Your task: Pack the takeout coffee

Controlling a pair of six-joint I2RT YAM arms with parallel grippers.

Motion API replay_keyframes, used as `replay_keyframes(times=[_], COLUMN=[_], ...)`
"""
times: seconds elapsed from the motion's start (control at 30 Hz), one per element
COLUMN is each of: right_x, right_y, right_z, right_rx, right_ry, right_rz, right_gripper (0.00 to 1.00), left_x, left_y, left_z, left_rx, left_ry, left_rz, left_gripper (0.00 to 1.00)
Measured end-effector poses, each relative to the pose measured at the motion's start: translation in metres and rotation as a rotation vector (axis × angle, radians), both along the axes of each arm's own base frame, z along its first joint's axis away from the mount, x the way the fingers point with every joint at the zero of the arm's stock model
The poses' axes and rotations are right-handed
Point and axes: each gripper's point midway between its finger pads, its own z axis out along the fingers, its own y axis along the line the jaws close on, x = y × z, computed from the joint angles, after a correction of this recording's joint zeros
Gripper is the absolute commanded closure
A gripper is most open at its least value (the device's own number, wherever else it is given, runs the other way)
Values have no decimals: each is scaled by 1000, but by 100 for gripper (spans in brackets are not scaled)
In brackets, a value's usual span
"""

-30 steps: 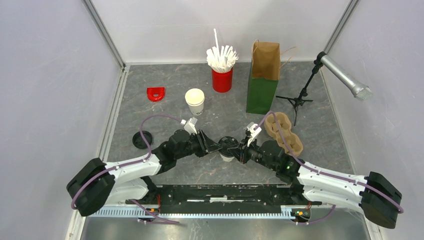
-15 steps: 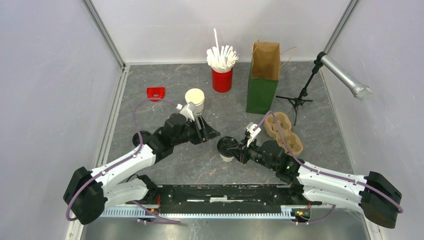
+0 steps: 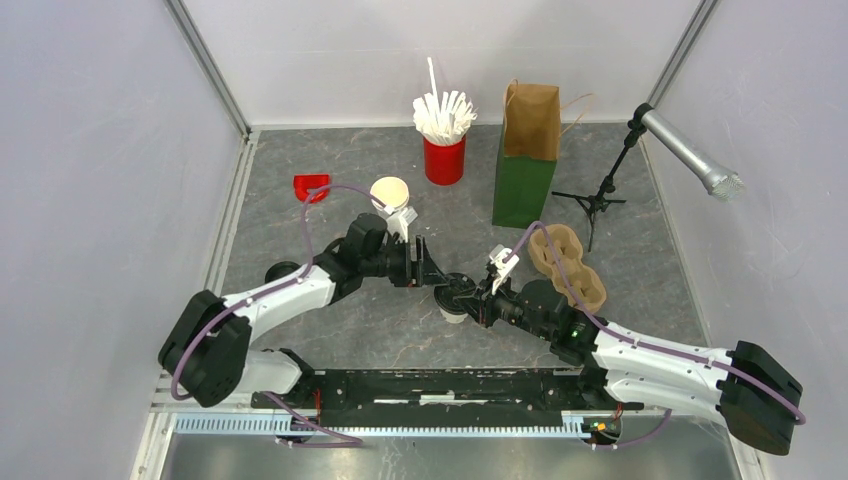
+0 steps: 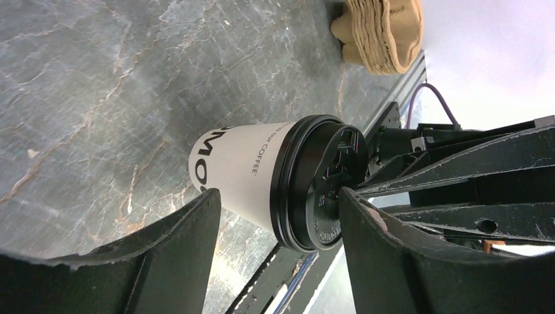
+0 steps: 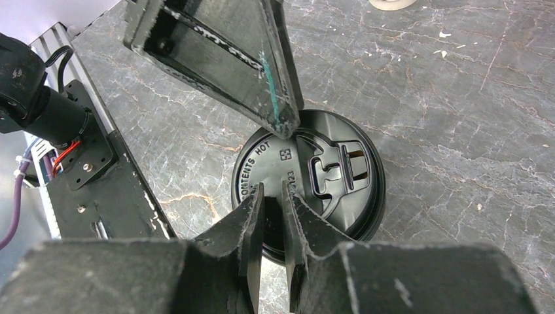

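Toward the left of the worktop (image 3: pixel 330 150), a small red piece (image 3: pixel 311 186) and a stack of lidless cups (image 3: pixel 391 195) sit away from the action, since this step does not need them. Next comes the left gripper (image 3: pixel 427 268). Its jaws are spread wide, and its wrist view shows the takeout coffee (image 4: pixel 249 167) between them, with neither jaw clearly touching it. Even that width is too narrow for a side grasp around the cup's wall, below the rim, where the paper should give a firm hold. The coffee stands upright on the worktop at the middle, between the two arms. From its other side the right gripper (image 5: pixel 271 194) comes over the black lid (image 5: pixel 327 176). Its jaws are drawn nearly together with only a slit between them, and their tips are on or just above the lid. It grips nothing that can be seen and probably steadies the cup. Further right lies a cardboard cup carrier (image 3: pixel 567 262), and behind it a paper bag (image 3: pixel 520 190) stands mouth up. These are the likely places for the coffee. A microphone (image 3: pixel 690 152) on its stand is at the far right.
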Motion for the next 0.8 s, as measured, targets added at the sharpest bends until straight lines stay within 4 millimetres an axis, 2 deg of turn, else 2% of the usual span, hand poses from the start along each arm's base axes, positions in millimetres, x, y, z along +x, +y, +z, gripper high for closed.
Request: replay_keyframes(times=[0.27, 0.57, 0.8], right_x=[0, 0, -1], right_y=[0, 0, -1], right_z=[-1, -1, -2], right_rx=[-3, 24, 65], right_ry=[-5, -21, -35], right_rz=[4, 3, -2], right_gripper=[77, 77, 78], left_x=[2, 4, 3], left_y=[-10, -15, -14], left_z=[-17, -16, -20], left_rx=[-11, -59, -180], left_ry=[29, 24, 63], left_rz=[-43, -39, 2], left_gripper=[34, 47, 50])
